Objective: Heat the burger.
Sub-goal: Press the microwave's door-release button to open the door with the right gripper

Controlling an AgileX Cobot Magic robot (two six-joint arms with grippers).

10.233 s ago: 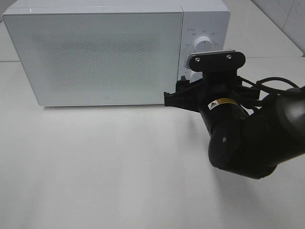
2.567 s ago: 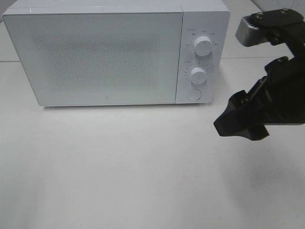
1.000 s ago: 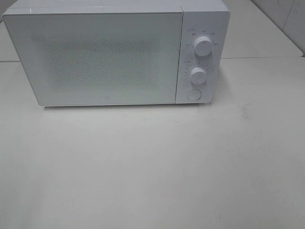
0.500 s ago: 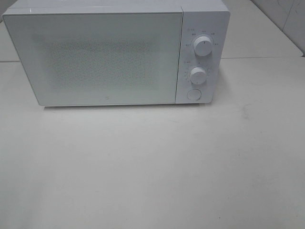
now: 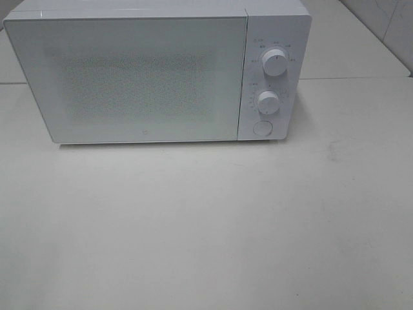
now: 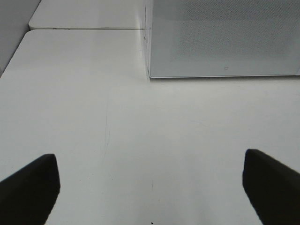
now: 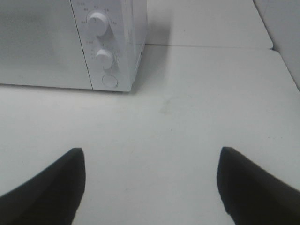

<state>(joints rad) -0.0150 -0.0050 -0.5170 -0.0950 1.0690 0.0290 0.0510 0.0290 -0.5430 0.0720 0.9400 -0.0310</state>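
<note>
White tabletop (image 5: 206, 226), closed white microwave (image 5: 129, 77) at its back

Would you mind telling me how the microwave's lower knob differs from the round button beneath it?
The lower knob stands out from the panel, while the button looks nearly flat. The knob is ringed by small markings; the button has none around it. The knob sits about mid-panel, the button near the bottom edge. Both are round, white and set on the panel of the microwave.
</note>
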